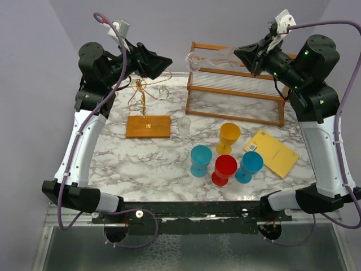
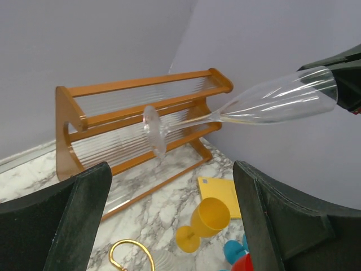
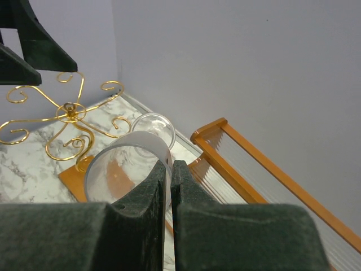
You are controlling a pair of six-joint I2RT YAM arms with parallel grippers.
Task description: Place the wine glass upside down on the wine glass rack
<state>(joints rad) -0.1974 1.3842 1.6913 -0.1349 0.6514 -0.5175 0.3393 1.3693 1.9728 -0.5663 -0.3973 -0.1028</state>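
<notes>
The wine glass [image 2: 271,104] is in the air, lying almost on its side, up and to the right of the wine glass rack [image 1: 144,93] and not touching it. Its foot points back toward the rack and its bowl points away from it. The task looks to me about halfway done: the glass is lifted and carried, but it is not yet turned upside down and not yet hung on any of the rack's curled gold arms, all of which I see bare. What is left, as I judge it, is to bring the foot across to the rack, tip the bowl downward and slide the stem into one of the spirals. That may call for a handover, since the present hold is on the bowl. My right gripper [image 3: 171,169] has its jaws pressed almost together, pinching the wall of the bowl at the rim, so the whole glass hangs from that one thin edge. My left gripper [image 2: 169,169] hovers just above the rack's top. Its jaws stand wide apart with nothing between them, and they face the foot of the glass without touching it. Farther right of the rack, behind the glass, the brown slatted shelf [image 1: 237,93] stands on the marble bench [image 1: 141,164]. A small clear tumbler [image 1: 184,127] sits just beside the rack's wooden base. The coloured plastic goblets [image 1: 224,169] stand well to the rack's right and nearer to me.
</notes>
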